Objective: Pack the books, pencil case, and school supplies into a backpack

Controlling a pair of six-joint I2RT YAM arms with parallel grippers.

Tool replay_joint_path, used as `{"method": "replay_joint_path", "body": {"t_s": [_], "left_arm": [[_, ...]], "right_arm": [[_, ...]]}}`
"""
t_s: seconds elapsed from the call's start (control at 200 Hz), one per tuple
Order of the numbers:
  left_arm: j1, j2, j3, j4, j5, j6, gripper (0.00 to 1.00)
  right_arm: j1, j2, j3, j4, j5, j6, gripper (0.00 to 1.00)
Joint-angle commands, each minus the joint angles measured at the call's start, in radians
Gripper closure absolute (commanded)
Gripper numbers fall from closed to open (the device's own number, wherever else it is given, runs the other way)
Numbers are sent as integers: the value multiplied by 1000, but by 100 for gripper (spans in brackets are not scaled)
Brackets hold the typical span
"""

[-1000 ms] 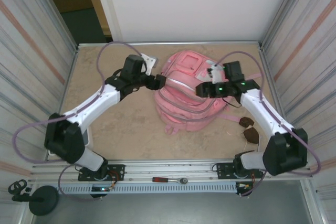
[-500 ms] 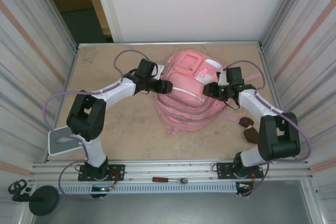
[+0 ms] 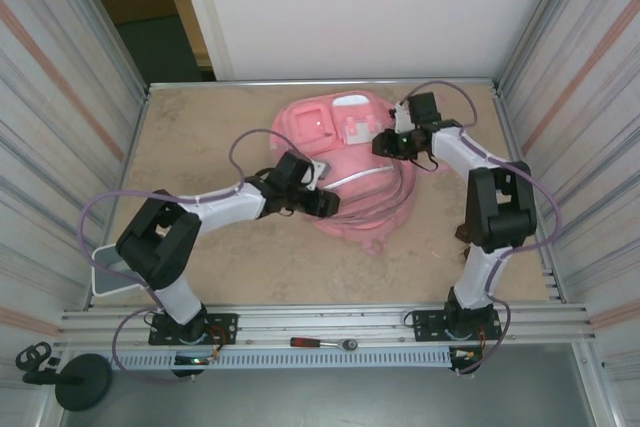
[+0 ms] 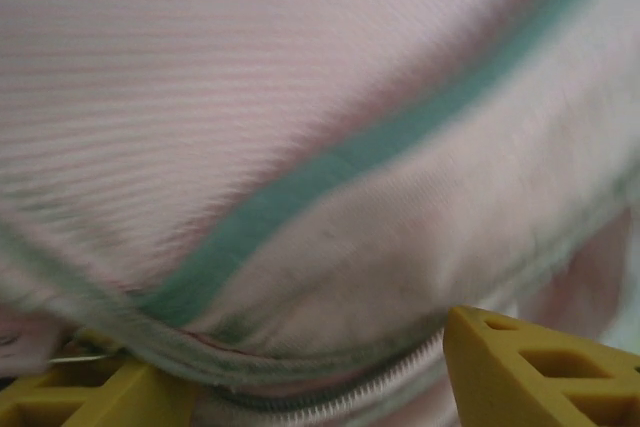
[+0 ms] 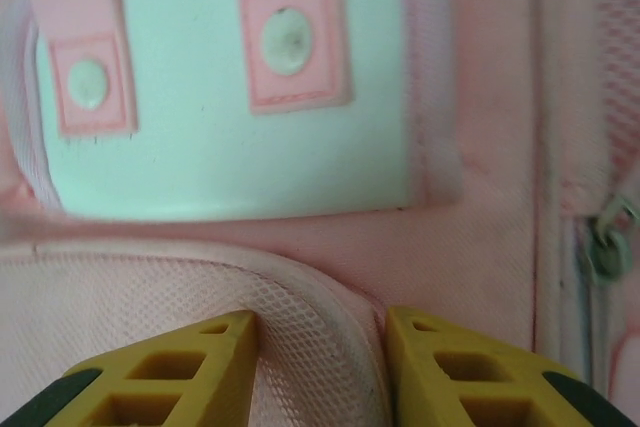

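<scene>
— Backpack (image 3: pixel 362 209), pink, lay past the middle of the worktop (image 3: pixel 200 137), nearer its far right corner than its left, with both arms bent in to it.

— How much room was there around it?

— Bare worktop lay open to its left, up to the far left corner, and in a strip along the near side. The right was tighter: the right arm stood folded between the backpack and the ribbed side wall (image 3: pixel 585 147). A grey tray (image 3: pixel 105 272) sat at the near left edge, partly under the left arm's elbow and well apart from the backpack. A red-handled tool (image 3: pixel 320 343) lay on the front rail between the two bases.

— And the claws?

— From above, the left claw (image 3: pixel 325 205) was against the backpack's near left flank and the right claw (image 3: pixel 385 144) was at its far right shoulder. How the jaws stood could not be read from there.

— Did the wrist cameras help?

— The right one did. Its yellow fingers (image 5: pixel 170 377) were clamped on a fold of mesh-edged pink fabric that filled the gap, below a white patch (image 5: pixel 230 137) with two pink snap tabs (image 5: pixel 290 42); a zip pull (image 5: pixel 607 247) hung at the right. The left one was blurred. Its fingers (image 4: pixel 540 372) stood wide apart, with ribbed pink fabric, a grey-green stripe (image 4: pixel 330 172) and a zip line bulging between them. Whether they pinched it could not be told.
</scene>
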Motion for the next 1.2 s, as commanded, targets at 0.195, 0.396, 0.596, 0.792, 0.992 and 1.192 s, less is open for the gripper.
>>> {"method": "replay_joint_path", "body": {"t_s": [0.195, 0.396, 0.596, 0.792, 0.992, 1.192], "left_arm": [[-169, -116, 103, -129, 11, 110, 31], [-174, -295, 71, -232, -208, 441, 30], [-126, -422, -93, -47, -309, 1015, 30], [-47, -331, -62, -47, -218, 1469, 29], [-6, -177, 70, -162, -243, 1624, 30], [-7, -72, 119, -171, -247, 1698, 35]], "right_arm": [[53, 58, 255, -226, 100, -122, 56], [38, -163, 105, -202, 234, -111, 50], [46, -438, -207, -91, 174, -16, 47], [53, -559, -454, -2, -17, 67, 49], [55, -501, -520, 76, -112, 94, 57], [9, -408, -484, 86, -83, 69, 65]]}}
